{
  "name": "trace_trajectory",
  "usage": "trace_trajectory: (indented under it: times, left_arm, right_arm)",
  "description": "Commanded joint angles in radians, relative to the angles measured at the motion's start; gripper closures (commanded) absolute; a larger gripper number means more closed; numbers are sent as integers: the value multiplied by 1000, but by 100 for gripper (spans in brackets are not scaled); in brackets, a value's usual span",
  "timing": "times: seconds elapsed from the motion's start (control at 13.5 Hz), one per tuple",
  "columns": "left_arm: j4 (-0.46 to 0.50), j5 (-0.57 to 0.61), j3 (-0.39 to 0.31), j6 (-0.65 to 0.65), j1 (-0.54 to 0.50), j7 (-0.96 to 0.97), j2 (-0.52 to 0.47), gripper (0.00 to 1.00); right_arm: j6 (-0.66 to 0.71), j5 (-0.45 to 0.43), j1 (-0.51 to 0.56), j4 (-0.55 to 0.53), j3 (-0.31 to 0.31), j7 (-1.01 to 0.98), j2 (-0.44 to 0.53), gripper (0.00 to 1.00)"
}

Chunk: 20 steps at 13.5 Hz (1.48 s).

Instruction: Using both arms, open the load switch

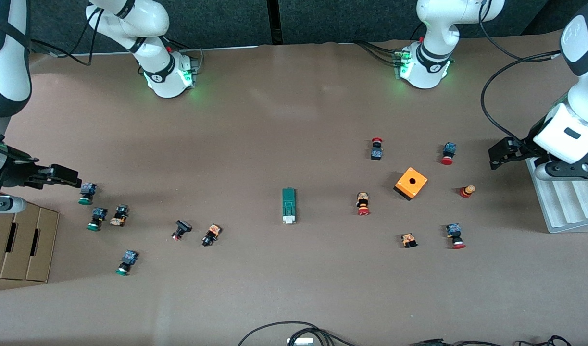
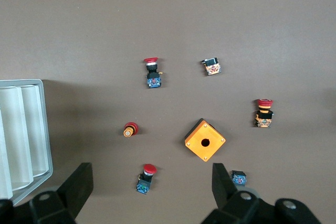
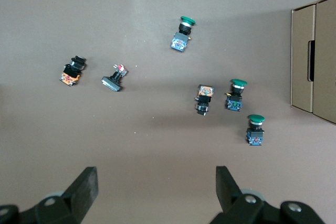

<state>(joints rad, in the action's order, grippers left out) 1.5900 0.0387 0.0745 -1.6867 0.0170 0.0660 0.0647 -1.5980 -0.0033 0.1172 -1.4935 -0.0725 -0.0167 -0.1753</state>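
Both pincers open, left pincer [image 1: 495, 154] & right pincer [image 1: 65, 175] at table ends, load switch [image 1: 288, 205] mid-table w/ room around.

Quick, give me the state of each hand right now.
Left hand: open, holding nothing, over the table beside the grey tray.
Right hand: open, holding nothing, over the table beside the cardboard box.

No words, numbers or brand names can be read anywhere. The only sign is a small white emblem on the black band of each arm base [image 1: 171, 77], too small to make out.
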Motion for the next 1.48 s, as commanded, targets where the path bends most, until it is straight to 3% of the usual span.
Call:
trace_trajectory:
  times: [0.0, 0.74, 1.41]
  left_arm:
    - [-24, -8, 1, 15, 3, -5, 10, 0]
    - [-22, -59, 25, 7, 27, 32, 12, 1]
    - [-18, -48, 261, -117, 38, 409, 58, 5]
  right_arm:
    - [1, 35, 7, 6, 0, 3, -7, 0]
    - [-5, 39, 9, 7, 2, 4, -24, 0]
    - [-5, 37, 9, 7, 2, 4, -26, 0]
